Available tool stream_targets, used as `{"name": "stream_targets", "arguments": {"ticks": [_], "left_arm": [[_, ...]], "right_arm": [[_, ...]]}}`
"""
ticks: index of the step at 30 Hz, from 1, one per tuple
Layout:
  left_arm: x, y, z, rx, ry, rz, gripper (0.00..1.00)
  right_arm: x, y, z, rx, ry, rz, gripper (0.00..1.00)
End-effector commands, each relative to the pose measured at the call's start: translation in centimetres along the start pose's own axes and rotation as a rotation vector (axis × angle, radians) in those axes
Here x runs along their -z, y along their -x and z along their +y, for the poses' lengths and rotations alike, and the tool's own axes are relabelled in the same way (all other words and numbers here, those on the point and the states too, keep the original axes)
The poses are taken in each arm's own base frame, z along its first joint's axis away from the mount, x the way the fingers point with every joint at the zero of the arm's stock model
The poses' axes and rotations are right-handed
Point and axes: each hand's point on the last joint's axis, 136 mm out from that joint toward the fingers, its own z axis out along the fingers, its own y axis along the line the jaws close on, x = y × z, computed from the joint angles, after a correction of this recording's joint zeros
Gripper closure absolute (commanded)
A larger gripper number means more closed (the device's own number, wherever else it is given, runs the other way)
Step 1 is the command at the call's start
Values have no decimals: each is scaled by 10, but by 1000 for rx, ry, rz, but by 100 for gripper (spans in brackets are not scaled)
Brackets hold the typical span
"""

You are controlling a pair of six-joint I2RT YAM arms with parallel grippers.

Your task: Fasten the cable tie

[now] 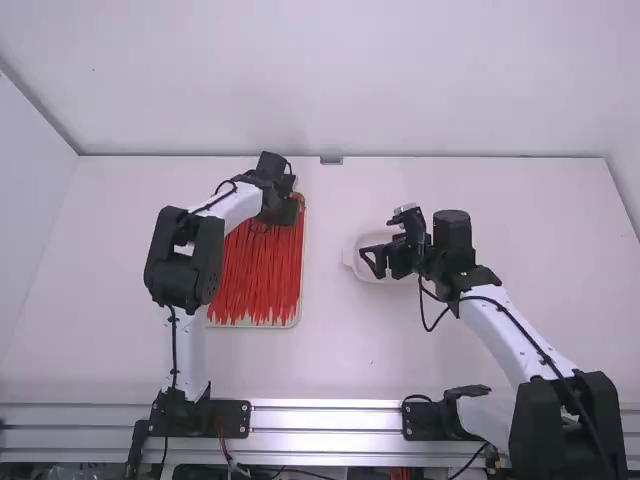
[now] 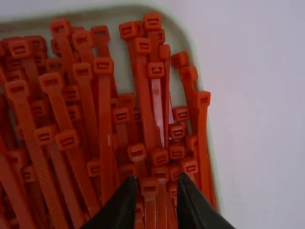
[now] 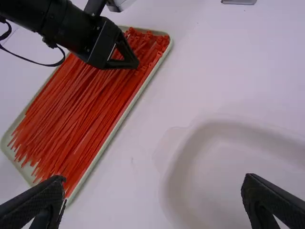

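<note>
- Left gripper [image 2: 155, 202] sits low over the far end of the cable ties [image 2: 95, 119], its fingers [image 2: 125, 205] narrowly parted with a few tie heads between the tips; nothing is lifted.
- Orange ties lie heaped lengthwise in a pale tray [image 2: 189, 33] on the white table [image 2: 257, 119].
- Right gripper [image 3: 152, 191] hangs with jaws spread wide and empty, well above a white dish [image 3: 224, 157].
- That dish stands on the table to the right of the tray, apart from it.
</note>
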Motion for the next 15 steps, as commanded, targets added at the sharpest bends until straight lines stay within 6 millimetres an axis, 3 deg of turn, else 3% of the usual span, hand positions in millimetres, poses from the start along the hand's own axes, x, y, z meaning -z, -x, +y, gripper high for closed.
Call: {"name": "stream_targets", "arguments": {"ticks": [1, 15], "left_arm": [[-9, -8, 6, 14, 12, 26, 79], [-9, -8, 6, 14, 12, 25, 82]], "right_arm": [[2, 15, 4, 17, 12, -25, 2], [2, 13, 4, 8, 13, -19, 1]]}}
